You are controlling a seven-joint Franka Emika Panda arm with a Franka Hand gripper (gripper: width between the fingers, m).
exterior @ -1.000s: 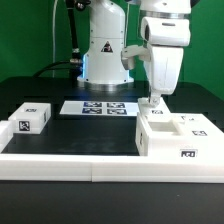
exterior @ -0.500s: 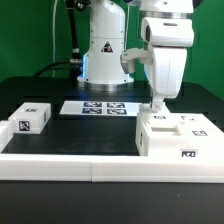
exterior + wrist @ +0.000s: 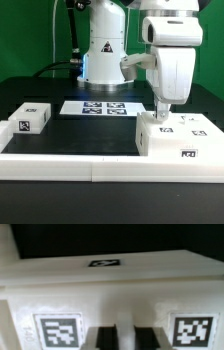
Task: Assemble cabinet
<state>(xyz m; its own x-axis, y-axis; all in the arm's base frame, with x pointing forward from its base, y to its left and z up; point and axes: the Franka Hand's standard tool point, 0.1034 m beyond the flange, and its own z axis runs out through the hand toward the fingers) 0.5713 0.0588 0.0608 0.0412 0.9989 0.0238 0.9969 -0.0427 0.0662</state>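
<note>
The cabinet, a large white tagged box, stands at the exterior view's right against the table's white front rim. My gripper points straight down onto its top near its left end. In the wrist view the two dark fingers stand close together with a narrow white strip of a separate panel filling the gap at the gripper, so it is shut on that part. Tags show on either side of the fingers. A smaller white tagged block lies at the exterior view's far left, well away from the gripper.
The marker board lies flat on the black table behind the middle. The robot's base stands behind it. The low white rim runs along the table's front edge.
My gripper has moved toward the exterior view's right, over the cabinet's top. The box's outline and the small block have stayed in place.
</note>
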